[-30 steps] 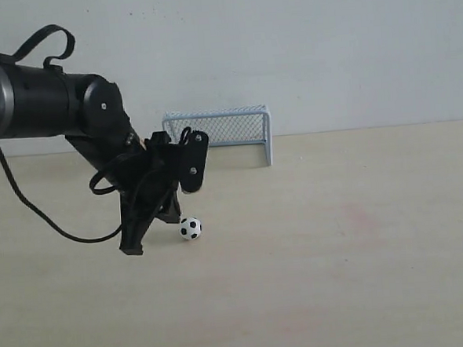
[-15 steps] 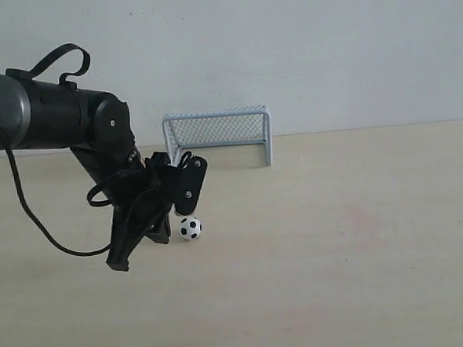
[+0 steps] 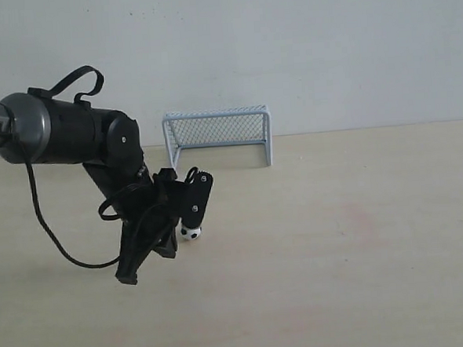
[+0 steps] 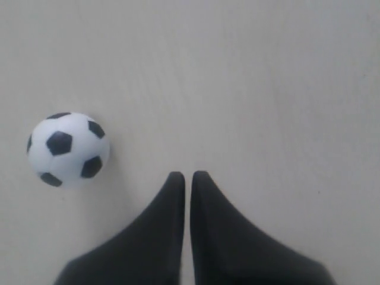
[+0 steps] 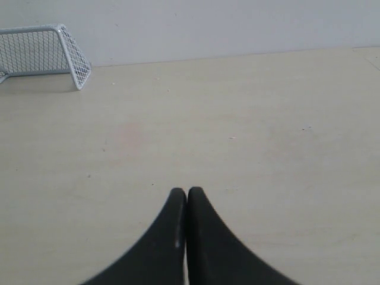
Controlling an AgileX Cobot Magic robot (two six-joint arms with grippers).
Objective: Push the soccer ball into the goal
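Left gripper [image 4: 187, 175], jaws pressed together and empty, just beside the soccer ball [image 4: 68, 149] on the surface [image 4: 267, 89]; goal [image 3: 217, 129] well beyond; right gripper [image 5: 187, 191], jaws likewise together.

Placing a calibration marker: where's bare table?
Bare: the whole table right of the goal and ball, plus the strip between the left gripper and the camera. Crowded: left of centre, where the gripper sits beside the ball, before the goal.

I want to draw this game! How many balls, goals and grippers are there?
ball: 1
goal: 1
grippers: 2, the left gripper and the right gripper
Total: 4
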